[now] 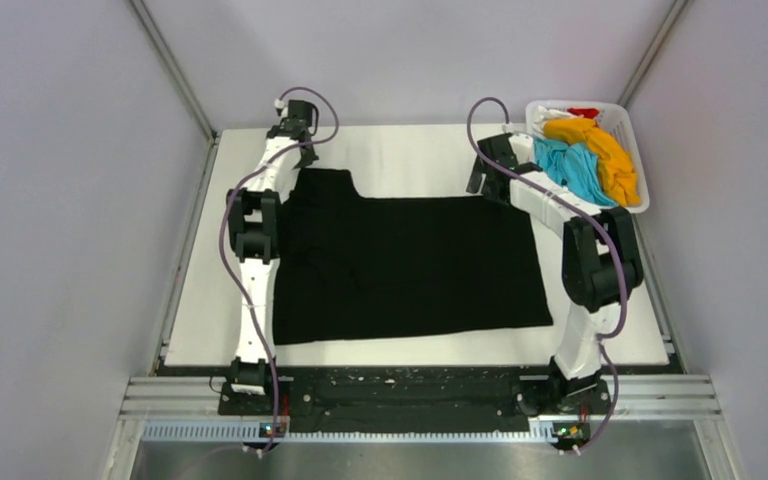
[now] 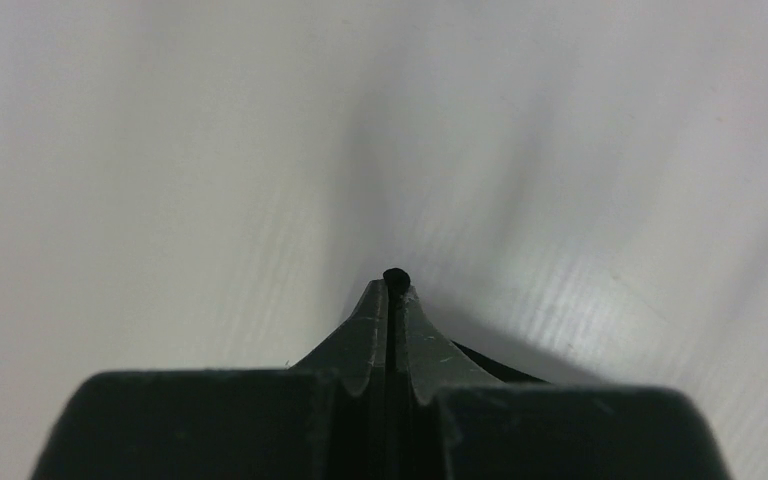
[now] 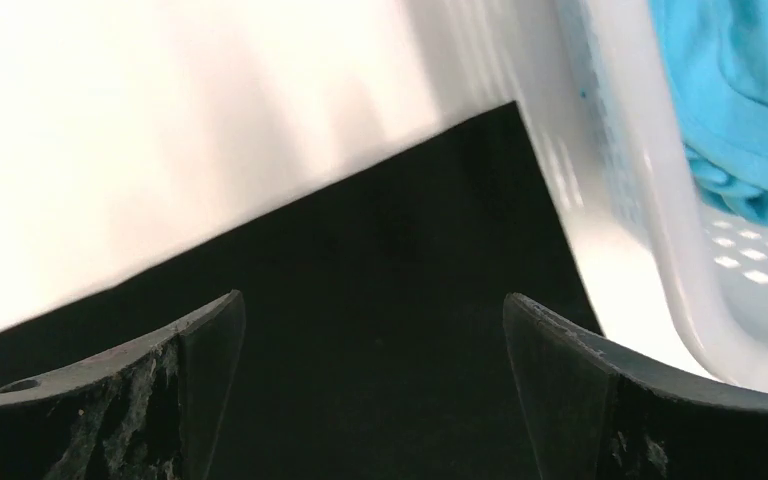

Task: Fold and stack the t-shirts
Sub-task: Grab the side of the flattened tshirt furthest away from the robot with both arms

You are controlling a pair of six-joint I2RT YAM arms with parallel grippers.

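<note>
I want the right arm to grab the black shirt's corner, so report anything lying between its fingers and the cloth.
Nothing visible does. The right gripper is open over bare cloth at the far right corner of the black t-shirt. The white basket stands close on its right, beside the gripper, not under it.

Black t-shirt (image 1: 410,265): left edge hidden under left arm (image 1: 257,250). Red t-shirt (image 1: 584,112) and white t-shirt (image 1: 552,114): mostly buried in basket (image 1: 641,165). Dark nub (image 2: 395,274) at tip of left tool (image 2: 393,292): too small to identify. Sky-blue t-shirt (image 3: 730,90): cut off by right wrist view's edge.
</note>
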